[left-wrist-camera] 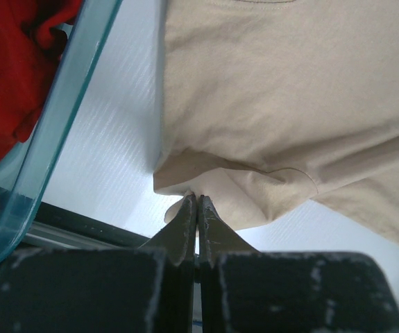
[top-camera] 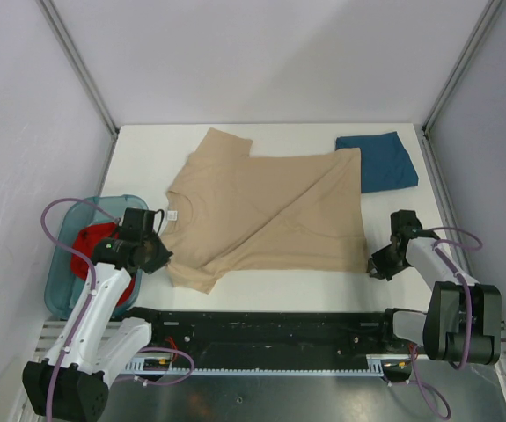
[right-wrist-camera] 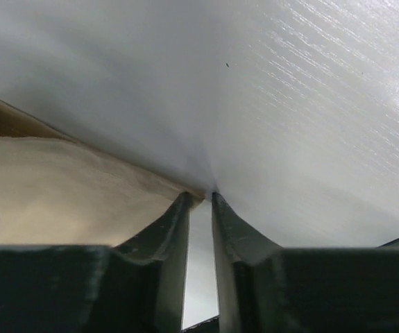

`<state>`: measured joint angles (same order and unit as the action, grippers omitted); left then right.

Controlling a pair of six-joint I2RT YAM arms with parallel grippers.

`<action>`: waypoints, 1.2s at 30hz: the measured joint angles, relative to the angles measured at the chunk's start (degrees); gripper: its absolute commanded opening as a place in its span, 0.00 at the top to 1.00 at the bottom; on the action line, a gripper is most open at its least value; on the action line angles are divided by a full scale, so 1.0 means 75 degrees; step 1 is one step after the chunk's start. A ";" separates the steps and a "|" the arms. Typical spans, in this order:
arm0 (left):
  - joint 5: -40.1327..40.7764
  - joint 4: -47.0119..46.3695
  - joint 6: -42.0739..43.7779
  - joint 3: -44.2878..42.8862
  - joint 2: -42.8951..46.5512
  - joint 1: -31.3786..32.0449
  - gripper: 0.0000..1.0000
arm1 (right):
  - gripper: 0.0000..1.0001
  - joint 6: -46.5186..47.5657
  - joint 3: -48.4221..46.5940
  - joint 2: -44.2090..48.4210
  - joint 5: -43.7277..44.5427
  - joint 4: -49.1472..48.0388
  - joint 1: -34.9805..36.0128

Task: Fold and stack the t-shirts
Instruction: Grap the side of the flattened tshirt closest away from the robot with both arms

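Top: tan shirt point(top-camera: 266, 211) lies spread mid-table point(top-camera: 270, 288), blue shirt point(top-camera: 377, 161) folded far right. Left wrist: left claw point(left-wrist-camera: 197, 201), pressed together, touches the tan shirt's near-left corner, grip uncertain. Right wrist: right claw point(right-wrist-camera: 199, 196) is closing on the near-right hem corner, probably to fold.

Beige shirt point(top-camera: 270, 207) is matt cloth, teal bin point(left-wrist-camera: 57, 132) glossy plastic.
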<state>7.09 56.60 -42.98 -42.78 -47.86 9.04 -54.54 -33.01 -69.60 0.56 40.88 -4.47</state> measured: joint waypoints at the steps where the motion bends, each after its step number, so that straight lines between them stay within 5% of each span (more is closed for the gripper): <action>1: 0.0000 0.0000 -0.0003 0.0000 0.0000 0.0000 1.00 | 0.87 0.0035 0.0000 -0.0009 0.0000 -0.0006 -0.0003; 6: 0.0000 0.0003 -0.0012 0.0003 0.0093 0.0000 1.00 | 0.99 0.0213 0.0000 -0.0020 -0.0108 -0.0015 -0.0219; 27: 0.0259 0.1096 -0.0775 0.0350 0.1102 0.0265 1.00 | 1.00 0.1067 -0.0662 0.1029 -0.0300 0.2165 -0.1985; 36: 0.0714 0.0965 -0.0804 -0.0804 -0.0437 0.0402 1.00 | 1.00 0.1498 -0.1603 0.0816 -0.0405 0.1816 -0.1719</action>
<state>12.45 63.83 -49.01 -48.82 -51.13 12.05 -43.31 -45.04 -63.48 -2.48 54.50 -17.37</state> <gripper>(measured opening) 0.006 0.009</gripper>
